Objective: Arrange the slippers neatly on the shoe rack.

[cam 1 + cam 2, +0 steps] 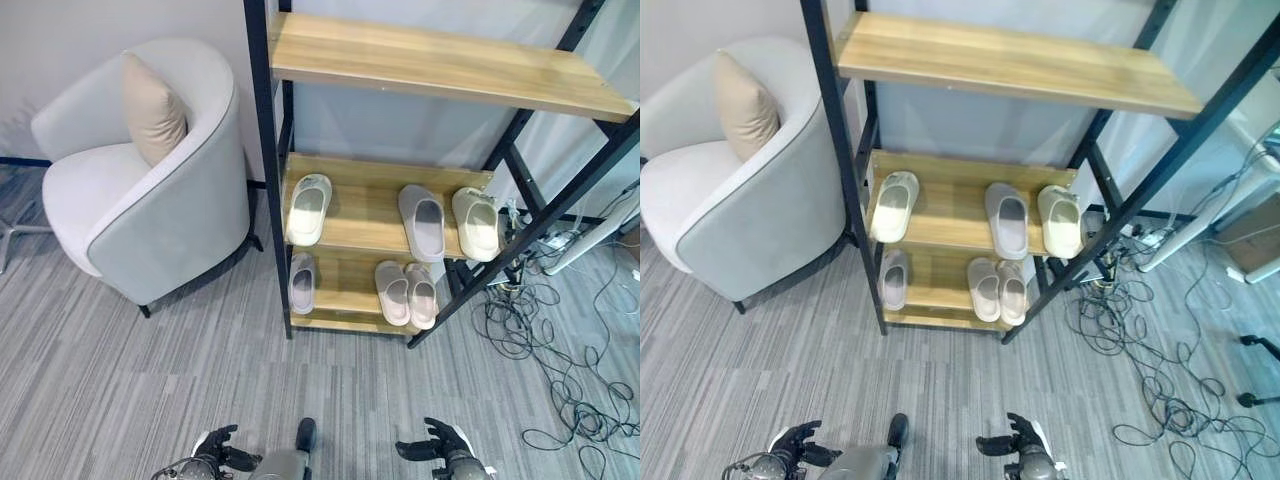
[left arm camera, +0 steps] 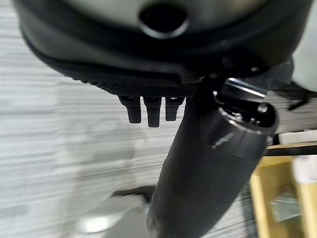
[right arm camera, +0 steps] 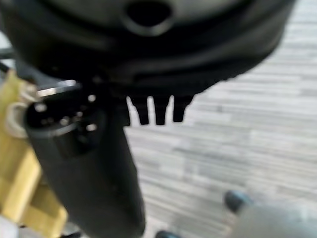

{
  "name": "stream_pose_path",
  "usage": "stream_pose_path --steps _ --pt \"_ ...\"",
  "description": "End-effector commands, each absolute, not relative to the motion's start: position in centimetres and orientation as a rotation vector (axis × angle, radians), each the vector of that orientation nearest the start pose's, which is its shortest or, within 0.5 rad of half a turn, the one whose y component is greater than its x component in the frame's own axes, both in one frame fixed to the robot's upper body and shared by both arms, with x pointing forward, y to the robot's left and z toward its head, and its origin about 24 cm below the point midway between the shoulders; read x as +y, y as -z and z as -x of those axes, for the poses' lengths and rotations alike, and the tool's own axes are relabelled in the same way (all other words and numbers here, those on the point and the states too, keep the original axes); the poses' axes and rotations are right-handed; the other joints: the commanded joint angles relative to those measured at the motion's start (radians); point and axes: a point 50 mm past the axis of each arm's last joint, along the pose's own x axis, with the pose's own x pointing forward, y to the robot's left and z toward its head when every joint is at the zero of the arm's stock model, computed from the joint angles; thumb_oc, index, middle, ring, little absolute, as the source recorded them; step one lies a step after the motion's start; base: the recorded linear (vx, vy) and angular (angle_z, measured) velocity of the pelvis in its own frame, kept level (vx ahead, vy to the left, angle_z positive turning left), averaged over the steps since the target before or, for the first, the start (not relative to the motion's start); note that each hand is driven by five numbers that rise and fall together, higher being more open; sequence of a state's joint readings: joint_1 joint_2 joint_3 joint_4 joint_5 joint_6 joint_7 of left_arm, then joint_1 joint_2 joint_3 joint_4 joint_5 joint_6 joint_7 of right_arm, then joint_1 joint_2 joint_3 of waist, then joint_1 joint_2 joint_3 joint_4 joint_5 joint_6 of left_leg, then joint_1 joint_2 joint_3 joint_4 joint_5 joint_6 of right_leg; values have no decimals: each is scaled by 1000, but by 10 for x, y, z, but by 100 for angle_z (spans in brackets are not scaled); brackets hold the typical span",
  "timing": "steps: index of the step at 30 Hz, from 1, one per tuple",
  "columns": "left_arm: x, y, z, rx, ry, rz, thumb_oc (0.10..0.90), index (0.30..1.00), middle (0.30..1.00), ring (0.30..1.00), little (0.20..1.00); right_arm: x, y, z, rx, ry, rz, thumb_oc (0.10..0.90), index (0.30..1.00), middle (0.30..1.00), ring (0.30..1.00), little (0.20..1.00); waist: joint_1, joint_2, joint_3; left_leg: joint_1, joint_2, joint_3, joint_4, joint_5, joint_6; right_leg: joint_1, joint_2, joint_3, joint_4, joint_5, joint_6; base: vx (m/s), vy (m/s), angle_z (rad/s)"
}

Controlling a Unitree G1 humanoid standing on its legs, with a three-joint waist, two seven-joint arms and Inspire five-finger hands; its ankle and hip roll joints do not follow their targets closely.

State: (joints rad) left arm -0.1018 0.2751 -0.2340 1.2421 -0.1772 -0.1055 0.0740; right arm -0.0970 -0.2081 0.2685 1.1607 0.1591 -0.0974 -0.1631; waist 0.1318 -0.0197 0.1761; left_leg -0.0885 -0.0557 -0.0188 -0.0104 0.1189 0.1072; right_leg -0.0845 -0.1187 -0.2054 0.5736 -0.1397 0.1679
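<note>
The black-framed shoe rack (image 1: pixel 265 180) has wooden shelves holding several slippers. On the middle shelf a cream slipper (image 1: pixel 308 208) lies at the left, with a grey slipper (image 1: pixel 423 222) and a second cream slipper (image 1: pixel 478 223) at the right. The lower shelf holds a grey slipper (image 1: pixel 302 282) at the left and a beige pair (image 1: pixel 405 294) side by side. My left hand (image 1: pixel 215 447) and right hand (image 1: pixel 437 442) hang low over the carpet, well short of the rack. Both are open and hold nothing, and their fingers (image 2: pixel 152 110) (image 3: pixel 159 110) show straight in the wrist views.
A white armchair (image 1: pixel 150 190) with a beige cushion (image 1: pixel 152 108) stands left of the rack. Loose cables (image 1: pixel 560 360) sprawl on the carpet at the right. The top shelf (image 1: pixel 440 60) is bare. Grey carpet lies between me and the rack.
</note>
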Motion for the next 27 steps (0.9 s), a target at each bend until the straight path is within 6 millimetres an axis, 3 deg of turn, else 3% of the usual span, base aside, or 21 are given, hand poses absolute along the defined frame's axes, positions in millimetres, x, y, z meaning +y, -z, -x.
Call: stream_pose_path --steps 1,3,5,6,7,13,15,17,20,23,25,27 --pt "238 143 -143 987 -114 -269 800 900 900 900 900 -222 131 -167 854 119 324 800 900 900 900 900 4 28 -12 39 27 -66 22 -116 -48 -32 17 -55 -124 130 -28 219 5 17" --pt "237 144 -139 1003 -106 -272 800 900 900 900 900 -222 130 -168 848 117 323 800 900 900 900 900 -9 24 -9 66 23 -74 8 -127 -54 -44 31 -45 -236 102 -42 250 -23 31" --pt "236 146 -137 1019 -103 -267 800 900 900 900 900 -223 128 -171 840 120 323 800 900 900 900 900 -20 16 -4 86 14 -86 -1 -138 -62 -62 29 -28 -371 123 -41 177 -54 24" --pt "236 146 -136 1019 -103 -267 800 900 900 900 900 -224 128 -171 840 120 323 800 900 900 900 900 -20 18 -2 90 15 -87 -1 -139 -62 -57 31 -30 -375 124 -42 220 -73 20" --pt "235 149 -132 1037 -122 -251 800 900 900 900 900 -223 126 -175 824 118 323 800 900 900 900 900 -29 16 1 114 11 -97 -10 -151 -70 -91 26 -25 -447 169 -32 224 -75 15" --pt "232 156 -112 1100 -124 -227 800 900 900 900 900 -222 126 -170 817 99 322 800 900 900 900 900 -36 0 -22 148 9 -113 15 -206 -92 -33 52 -5 -548 190 -45 193 -79 25" --pt "229 158 -109 1113 -127 -209 800 900 900 900 900 -223 126 -168 808 105 316 800 900 900 900 900 -37 -4 -28 131 24 -94 71 -234 -120 4 55 -29 -584 182 -54 218 -140 17" --pt "225 156 -116 1093 -127 -192 800 900 900 900 900 -225 122 -172 781 121 307 800 900 900 900 900 -37 -10 -11 54 43 -48 212 -220 -154 35 46 -46 -600 170 -69 57 -86 30" --pt "222 155 -122 1071 -129 -183 800 900 900 900 900 -228 119 -177 762 136 301 800 900 900 900 900 -24 -20 19 -50 70 -7 341 -201 -151 75 46 -51 -607 143 -93 50 -45 32" --pt "221 156 -120 1078 -137 -175 800 900 900 900 900 -228 119 -176 765 139 296 800 900 900 900 900 -19 -25 15 -59 87 -1 273 -203 -151 94 44 -55 -613 128 -90 123 20 4" --pt "219 157 -118 1086 -127 -169 800 900 900 900 900 -227 119 -175 763 134 288 800 900 900 900 900 -16 -9 5 -51 120 -9 139 -147 -163 109 58 -62 -606 107 -86 191 116 8" --pt "219 158 -114 1099 -118 -184 800 900 900 900 900 -225 121 -174 772 113 297 800 900 900 900 900 -18 0 -3 -37 109 -53 104 -125 -166 115 63 -46 -592 95 -88 110 143 3"
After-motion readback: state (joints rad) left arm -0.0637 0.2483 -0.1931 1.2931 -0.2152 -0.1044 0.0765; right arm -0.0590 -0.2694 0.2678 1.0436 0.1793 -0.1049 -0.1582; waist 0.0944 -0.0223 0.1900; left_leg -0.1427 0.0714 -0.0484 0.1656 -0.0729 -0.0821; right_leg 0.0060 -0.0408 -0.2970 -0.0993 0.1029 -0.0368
